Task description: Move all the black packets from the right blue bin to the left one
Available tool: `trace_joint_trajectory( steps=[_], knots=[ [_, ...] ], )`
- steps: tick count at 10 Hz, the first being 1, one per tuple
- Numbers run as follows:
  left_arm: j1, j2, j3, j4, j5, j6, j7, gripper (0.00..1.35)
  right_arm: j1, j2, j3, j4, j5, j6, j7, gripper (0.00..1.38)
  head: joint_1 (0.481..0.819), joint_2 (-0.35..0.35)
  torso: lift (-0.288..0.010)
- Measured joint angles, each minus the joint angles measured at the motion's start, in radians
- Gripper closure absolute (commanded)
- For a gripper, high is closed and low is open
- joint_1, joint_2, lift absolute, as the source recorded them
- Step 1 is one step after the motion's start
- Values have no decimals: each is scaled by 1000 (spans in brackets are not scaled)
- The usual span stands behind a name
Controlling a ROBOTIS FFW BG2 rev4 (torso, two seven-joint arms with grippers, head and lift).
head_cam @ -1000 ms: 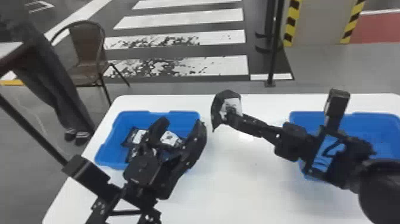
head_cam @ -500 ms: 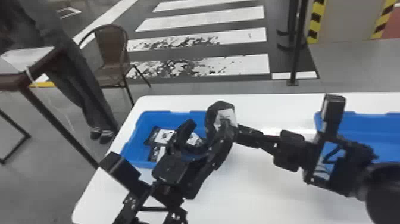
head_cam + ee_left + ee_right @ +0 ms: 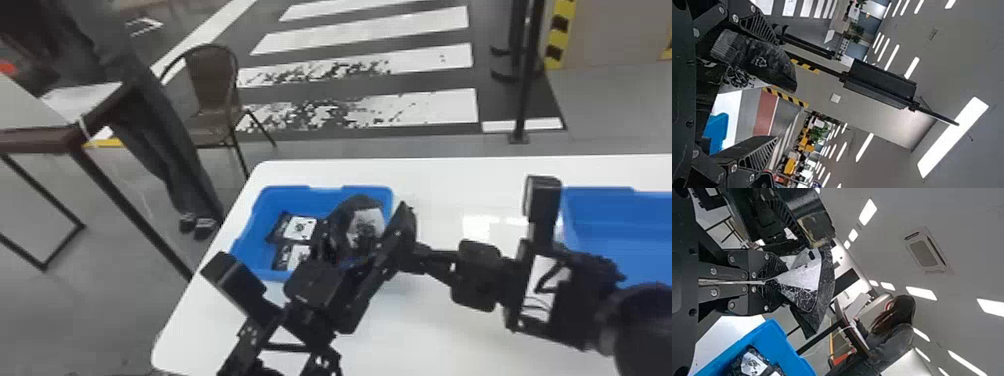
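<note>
In the head view, my left gripper (image 3: 374, 216) stands open over the left blue bin (image 3: 248, 231), a black packet (image 3: 366, 227) with a white label between its fingers. My right gripper (image 3: 416, 256) reaches in from the right, partly behind a left finger. The right wrist view has my right gripper (image 3: 777, 281) shut on the crumpled packet (image 3: 803, 280). From the left wrist, the packet (image 3: 760, 60) lies nearer one finger of my left gripper (image 3: 777, 88), whose fingers are wide apart. More packets (image 3: 300, 228) lie in the left bin. The right blue bin (image 3: 605, 220) is partly behind the right arm.
Both bins stand on a white table (image 3: 450, 187). The two arms are close together over its left half. Beyond the table are a brown chair (image 3: 212, 85), a second table (image 3: 45, 139) at the left and a dark post (image 3: 525, 85).
The head view has shifted. The held packet and right gripper have moved left relative to the left bin, and the packet, earlier outside my left gripper, is now between its open fingers.
</note>
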Motion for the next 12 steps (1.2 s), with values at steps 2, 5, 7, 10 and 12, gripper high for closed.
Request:
trace_joint_trajectory(
  steps=[2, 5, 7, 10, 12],
  knots=[
    [8, 1, 16, -46, -70, 52, 19, 1223, -1, -3, 3, 2, -9, -5, 1, 1124, 695, 346, -140],
    [13, 5, 27, -112, -146, 146, 21, 1223, -2, -3, -5, 6, -21, -30, 0, 1124, 695, 336, -140],
    [12, 7, 26, -124, -172, 145, 20, 1223, -8, -2, -22, 13, -25, -56, -4, 986, 695, 320, -140],
    [11, 7, 35, -128, -176, 116, 26, 1223, 5, -1, -62, 17, -64, -72, -24, 45, 695, 303, -140],
    [-12, -2, 72, -87, -201, 60, 56, 1223, 84, 1, -174, -27, -11, -103, -64, 200, 695, 277, -140]
  ],
)
